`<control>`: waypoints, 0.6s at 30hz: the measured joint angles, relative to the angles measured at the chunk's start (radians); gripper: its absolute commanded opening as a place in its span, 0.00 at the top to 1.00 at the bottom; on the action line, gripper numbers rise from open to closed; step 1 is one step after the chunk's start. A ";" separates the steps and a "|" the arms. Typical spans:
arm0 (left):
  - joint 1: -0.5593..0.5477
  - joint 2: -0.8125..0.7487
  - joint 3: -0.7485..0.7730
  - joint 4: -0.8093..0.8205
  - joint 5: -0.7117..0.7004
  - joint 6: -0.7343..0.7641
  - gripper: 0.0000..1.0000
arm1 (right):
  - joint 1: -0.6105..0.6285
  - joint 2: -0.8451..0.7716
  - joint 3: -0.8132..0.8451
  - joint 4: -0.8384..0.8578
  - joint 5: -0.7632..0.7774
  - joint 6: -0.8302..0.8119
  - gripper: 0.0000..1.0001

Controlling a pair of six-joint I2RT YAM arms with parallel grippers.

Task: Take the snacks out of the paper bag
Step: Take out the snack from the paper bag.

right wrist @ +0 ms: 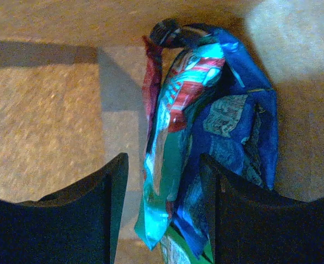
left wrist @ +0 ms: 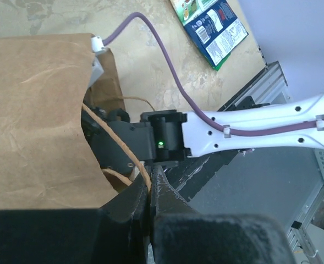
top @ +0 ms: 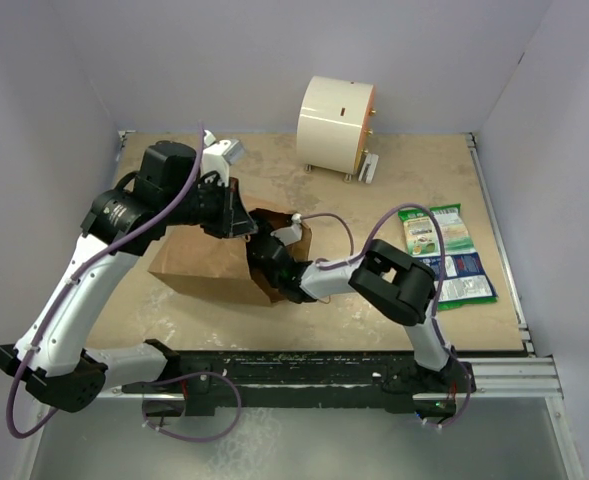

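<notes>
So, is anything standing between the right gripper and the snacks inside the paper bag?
Nothing visible. The right gripper is inside the paper bag, its jaws open on either side of the teal and blue snacks. The left gripper pinches a handle.

Overhead plus wrist close-ups — sharing the paper bag.

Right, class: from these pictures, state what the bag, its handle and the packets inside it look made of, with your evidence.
Paper bag: brown kraft paper, matte, creased. Handle: twisted paper cord, probably; thin, tan strand. Snack packets: glossy plastic film, likely; bright highlights, crumpled folds.
</notes>
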 measured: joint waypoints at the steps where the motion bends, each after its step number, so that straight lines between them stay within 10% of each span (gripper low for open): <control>1: 0.000 0.000 0.000 -0.001 0.005 0.000 1.00 | -0.005 0.016 0.024 -0.011 -0.006 0.005 0.44; 18: 0.006 -0.057 -0.073 -0.017 -0.066 -0.076 1.00 | -0.065 0.139 0.290 -0.209 -0.112 -0.066 1.00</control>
